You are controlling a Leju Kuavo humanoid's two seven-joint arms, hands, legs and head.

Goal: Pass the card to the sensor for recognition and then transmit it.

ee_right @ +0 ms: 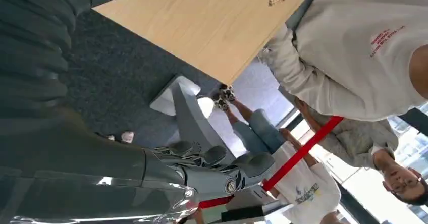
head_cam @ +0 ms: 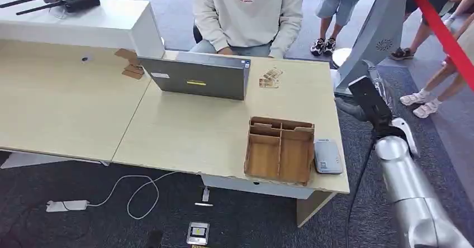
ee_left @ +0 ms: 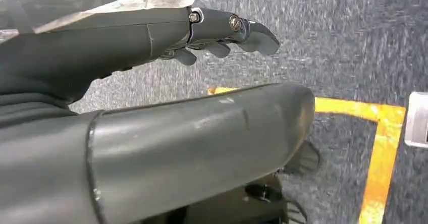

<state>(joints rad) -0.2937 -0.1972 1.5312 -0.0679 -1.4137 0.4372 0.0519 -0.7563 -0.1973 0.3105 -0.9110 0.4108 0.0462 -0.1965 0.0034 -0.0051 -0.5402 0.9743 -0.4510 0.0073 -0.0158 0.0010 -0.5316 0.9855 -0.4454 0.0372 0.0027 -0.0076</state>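
The right hand (head_cam: 370,98), fingers loosely apart and empty, hangs off the surface's (head_cam: 184,130) edge, the sensor (head_cam: 327,156) nearer it (no card discernible).

sensor (head_cam: 327,156) right of organizer (head_cam: 280,149)

Person (head_cam: 249,13) behind laptop (head_cam: 195,77) cut off at top edge; laptop screen hidden.

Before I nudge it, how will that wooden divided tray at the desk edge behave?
The brown wooden divided tray looks thin-walled and empty, so probably light and stiff. Its flat base should slide rather than tip. It sits at the light wooden desk front edge, so it could fall off.
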